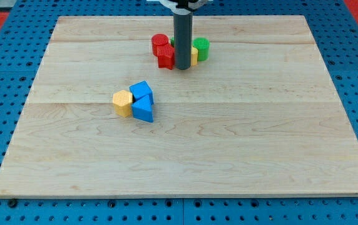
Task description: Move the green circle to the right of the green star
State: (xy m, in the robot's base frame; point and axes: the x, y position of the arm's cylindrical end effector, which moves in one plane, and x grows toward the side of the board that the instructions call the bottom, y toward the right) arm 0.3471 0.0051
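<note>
Landmark: my tip [183, 67], planted on the worktop [241, 144] near the view's top. No gripper on this rig, so no jaw state to report.

Green circle [201, 48] sits just right of the rod, touching a yellow block [194, 56]. Two red blocks [163, 50] crowd the rod's left. A green sliver [172, 40] behind the rod is probably the star; cannot confirm.

Risk: in this tight cluster, any push may drag the yellow or red neighbours along.

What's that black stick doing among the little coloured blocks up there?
It is my rod; my tip rests on the wooden board amid a cluster near the view's top: two red blocks to its left, a green circle and a yellow block to its right. Two blue blocks and a yellow hexagon sit apart, nearer the middle.
</note>
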